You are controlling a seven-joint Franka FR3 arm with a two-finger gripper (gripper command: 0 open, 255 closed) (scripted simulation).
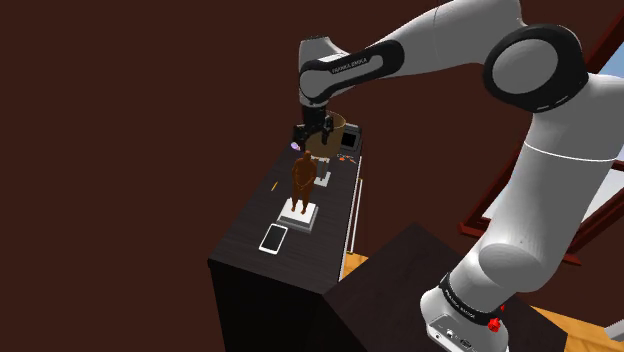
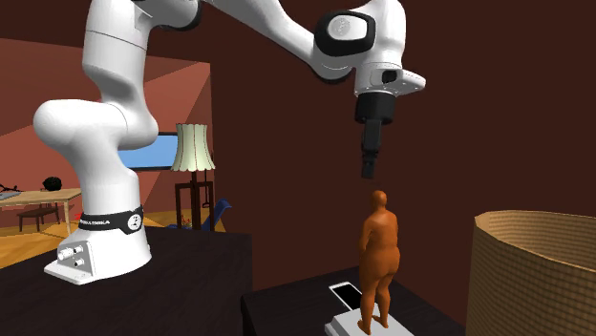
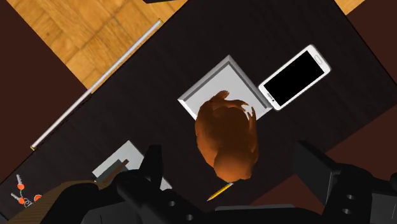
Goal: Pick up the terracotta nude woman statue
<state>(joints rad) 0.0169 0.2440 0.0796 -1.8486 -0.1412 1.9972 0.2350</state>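
Terracotta-brown, the nude woman statue stands upright on a pale square plinth near the middle of the dark counter. A white-framed phone with a black screen lies flat just beside the plinth, toward the shoulder view's lower left. The black tool hangs straight above the figure's head and apart from it — in the second exterior view a clear gap shows between its tip and the head. In the wrist view the fingers stand wide apart, clasping nothing; the statue's head and shoulders lie below the space between them. A yellow pencil lies on the counter by the figure, and a woven basket stands at the second exterior view's right.
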